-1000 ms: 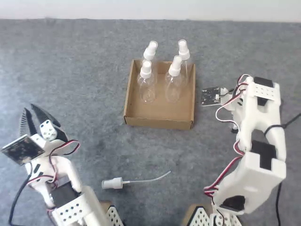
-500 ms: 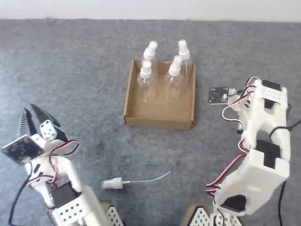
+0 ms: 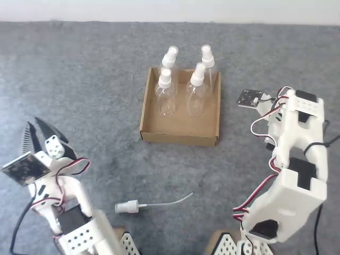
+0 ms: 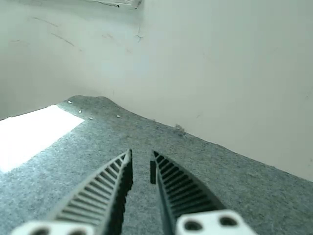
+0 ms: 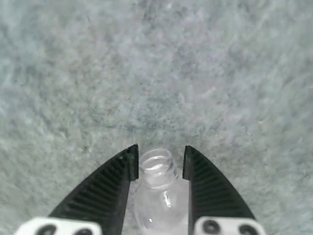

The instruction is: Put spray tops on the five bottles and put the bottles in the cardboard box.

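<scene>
Right fingers: My right gripper [image 5: 160, 148] is clamped on a clear, uncapped bottle [image 5: 157, 171], with one black ridged finger [image 5: 115, 183] at each side of its shoulder.
Bottle in hand: Its open threaded neck sits between my fingertips and its rim is level with them. The body runs back between my fingers toward the wrist. The grey carpet [image 3: 90, 74] lies beyond the tips.
Left fingers: My left gripper [image 4: 141, 154] is nearly shut and holds nothing. A narrow gap separates the toothed tips, which aim over the carpet toward a pale wall [image 4: 220, 63].
Cardboard box: From the high view, the cardboard box [image 3: 179, 139] sits open-topped on the carpet. It is slightly ahead of my left fingers and off to that side where my right arm [image 3: 295, 159] stands, and it is apart from the right arm too.
Bottles in the box: Four spray-topped bottles [image 3: 195, 100] stand upright at the end of the box farthest from both my arms, in two pairs. Their white tops rise above the rim. The end of the box nearest my arms is bare cardboard.
Loose spray top: One white spray top [image 3: 127, 207] lies on its side on the carpet. It is well behind my left fingertips, close to that arm's base, and between my two arms.
Dip tube: Its thin dip tube [image 3: 169, 202] trails across the carpet toward my right arm and curves up slightly at the tip.
</scene>
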